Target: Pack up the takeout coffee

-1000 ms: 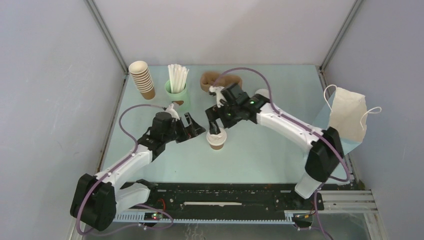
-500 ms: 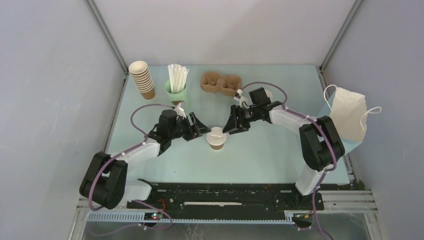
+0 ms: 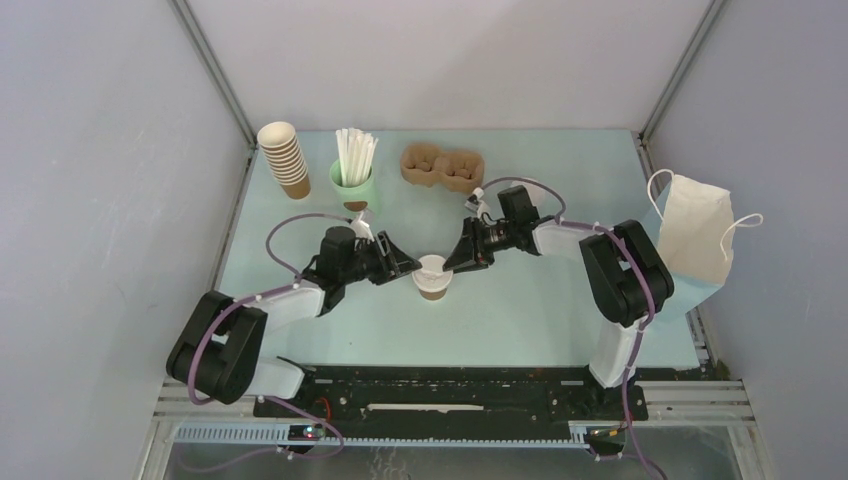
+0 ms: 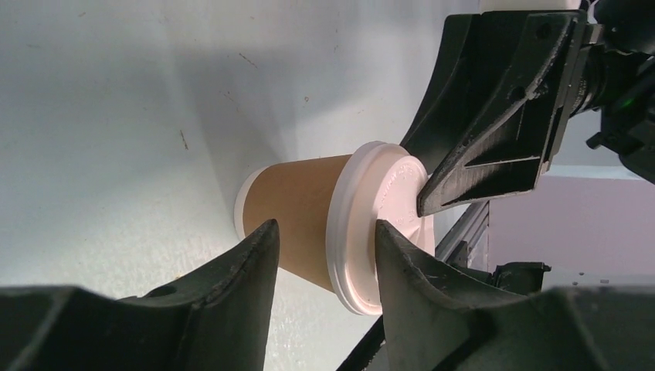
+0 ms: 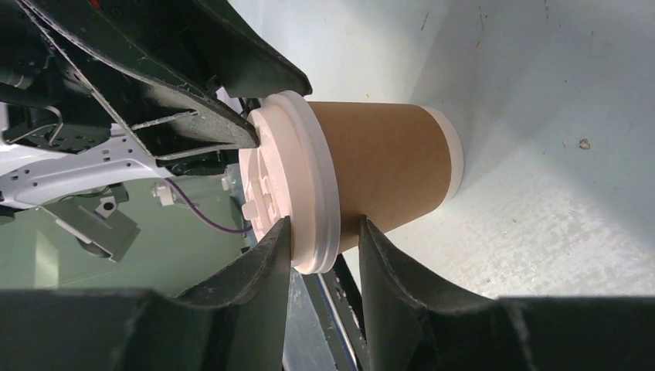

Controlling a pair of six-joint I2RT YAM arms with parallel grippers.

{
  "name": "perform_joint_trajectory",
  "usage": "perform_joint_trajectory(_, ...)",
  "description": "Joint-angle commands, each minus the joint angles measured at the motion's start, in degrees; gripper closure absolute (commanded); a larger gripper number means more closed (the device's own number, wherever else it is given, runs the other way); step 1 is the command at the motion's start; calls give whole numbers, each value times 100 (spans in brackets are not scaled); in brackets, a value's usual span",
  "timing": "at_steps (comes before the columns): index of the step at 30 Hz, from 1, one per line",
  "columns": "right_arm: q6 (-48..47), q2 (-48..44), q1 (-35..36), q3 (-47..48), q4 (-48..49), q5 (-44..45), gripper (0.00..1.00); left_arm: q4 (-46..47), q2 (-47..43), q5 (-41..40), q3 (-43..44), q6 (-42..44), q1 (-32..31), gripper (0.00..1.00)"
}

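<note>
The takeout coffee (image 3: pixel 431 277) stands upright on the pale green table (image 3: pixel 520 310), near its middle, white lid on, as I bring both arms in low from either side. The left gripper (image 3: pixel 405 266) meets the cup from the left and the right gripper (image 3: pixel 455 262) from the right, their tips almost facing across the lid.

In the left wrist view, the two fingers (image 4: pixel 239 294) are partly spread astride the lid's rim, one beside the brown wall and one against the lid's top edge. In the right wrist view, the right arm's fingers (image 5: pixel 247 294) straddle the same rim with a narrow gap. From either view I cannot tell whether the jaws merely bracket the lid or already press on it.

The pulp carrier (image 3: pixel 443 167) sits well apart at the far side, beside a mint-green cup of straws (image 3: pixel 353 178) and a stack of lidless cups (image 3: pixel 284 157). A paper bag (image 3: pixel 697 230) stands at the right edge.
</note>
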Motion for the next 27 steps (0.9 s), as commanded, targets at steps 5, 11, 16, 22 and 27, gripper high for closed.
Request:
perform_joint_trajectory(5, 620, 642, -169, -856, 1605, 288, 62, -288, 89, -558, -514, 171, 11, 48)
perform_joint_trajectory(11, 795, 1042, -209, -1130, 2133, 470, 61, -180, 190, -727, -790, 189, -4, 50)
perform_joint_trajectory(16, 482, 699, -219, -1100, 1696, 907, 60, -221, 17, -809, -851, 251, -75, 51)
perform_joint_trajectory(22, 704, 308, -117, -412, 1359, 398, 31, -680, -431, -632, -359, 260, -70, 40)
perform_joint_trajectory(27, 445, 13, -171, -55, 735, 587, 12, -931, -752, -602, -193, 224, -68, 24)
